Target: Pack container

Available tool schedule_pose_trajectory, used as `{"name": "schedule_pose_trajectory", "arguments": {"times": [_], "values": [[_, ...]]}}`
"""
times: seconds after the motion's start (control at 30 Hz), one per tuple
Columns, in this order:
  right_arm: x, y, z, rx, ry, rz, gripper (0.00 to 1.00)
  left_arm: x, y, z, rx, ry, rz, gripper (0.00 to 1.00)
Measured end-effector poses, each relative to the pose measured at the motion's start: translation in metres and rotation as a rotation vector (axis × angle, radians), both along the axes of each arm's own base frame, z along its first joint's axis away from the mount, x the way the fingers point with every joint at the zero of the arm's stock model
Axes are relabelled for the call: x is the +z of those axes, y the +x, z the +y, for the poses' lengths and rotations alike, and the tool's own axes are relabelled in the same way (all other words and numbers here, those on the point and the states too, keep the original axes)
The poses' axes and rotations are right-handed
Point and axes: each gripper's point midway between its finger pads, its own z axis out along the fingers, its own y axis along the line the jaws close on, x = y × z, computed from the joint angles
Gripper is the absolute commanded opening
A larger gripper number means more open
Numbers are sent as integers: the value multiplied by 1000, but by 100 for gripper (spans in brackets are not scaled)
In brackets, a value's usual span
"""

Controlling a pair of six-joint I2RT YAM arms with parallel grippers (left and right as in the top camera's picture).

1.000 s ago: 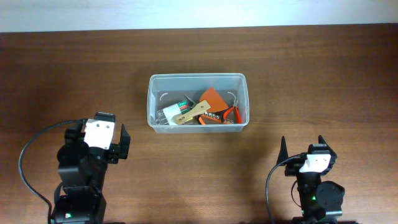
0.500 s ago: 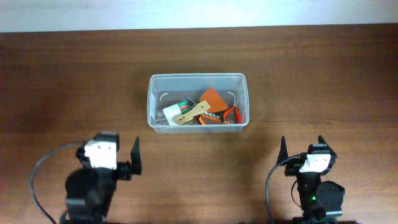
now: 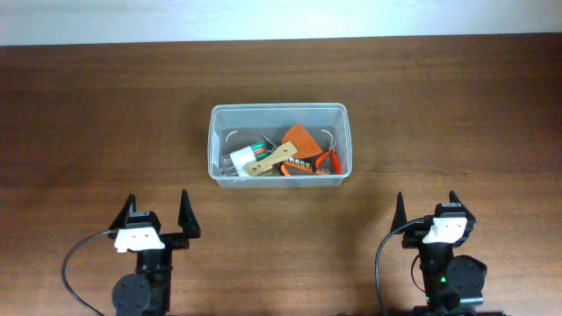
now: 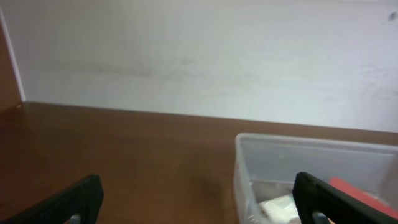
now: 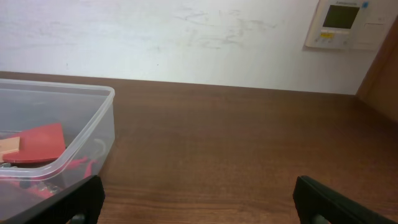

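Container (image 3: 279, 107) sits mid-table (image 3: 105, 105), holding a jumble: an orange sheet (image 3: 301, 138), a white piece (image 3: 241, 160), a wooden strip (image 3: 270, 158) and other small items too tangled to name. Left gripper (image 3: 158, 204) hangs near the front edge, well apart from the container, jaws spread wide and grasping nothing. Right gripper (image 3: 426, 200) stands front right, likewise spread and empty. The left wrist view has the container ahead on its right, the right wrist view on its left

The container (image 3: 278, 106) sits on the table (image 3: 88, 132) with tools (image 3: 268, 158) piled inside; left gripper (image 3: 157, 200) and right gripper (image 3: 426, 200) both spread wide, well apart from it.
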Motion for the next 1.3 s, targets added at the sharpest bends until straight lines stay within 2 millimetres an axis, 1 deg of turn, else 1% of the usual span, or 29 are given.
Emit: {"name": "schedule_pose_trajectory", "arguments": {"times": [0.17,0.23,0.43,0.6,1.3], "values": [[0,0,0,0,0,0,99,-32,-1,4,25,8,73,99],[0,0,0,0,0,0,99,-37,-1,3,17,30,94,99],[0,0,0,0,0,0,99,-40,-1,-15,-90,137,102,99],[0,0,0,0,1,0,99,-40,-2,-21,-127,168,99,99],[0,0,0,0,0,0,99,-40,-2,-22,-134,183,98,99]]}}
